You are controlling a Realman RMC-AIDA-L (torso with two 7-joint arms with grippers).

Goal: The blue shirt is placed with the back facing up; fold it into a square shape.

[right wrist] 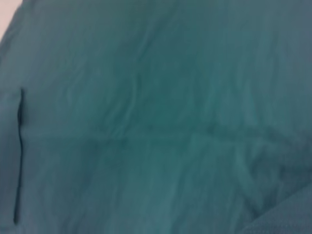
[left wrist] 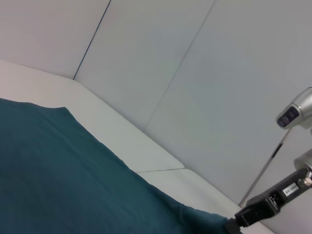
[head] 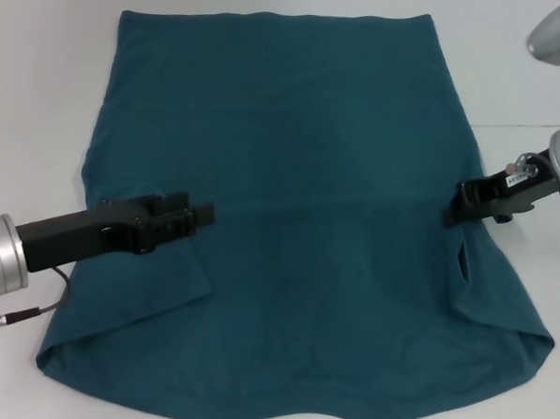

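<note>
The shirt [head: 298, 220] lies spread flat across the white bench [head: 42, 84], plain side up, its straight hem at the far edge and its neckline at the near edge. Both sleeves are folded in over the body: one flap lies on the shirt's left side near the lower corner, the other on its right side, where a dark slit shows along the fold.

The left end effector [head: 205, 215] sits over the left sleeve flap, its black fingers pointing toward the shirt's middle; they are parted and not pinching cloth.

The right end effector [head: 452, 214] is at the shirt's right edge, about halfway along, its tip touching the fabric there; it is shut, pinching the cloth.
</note>
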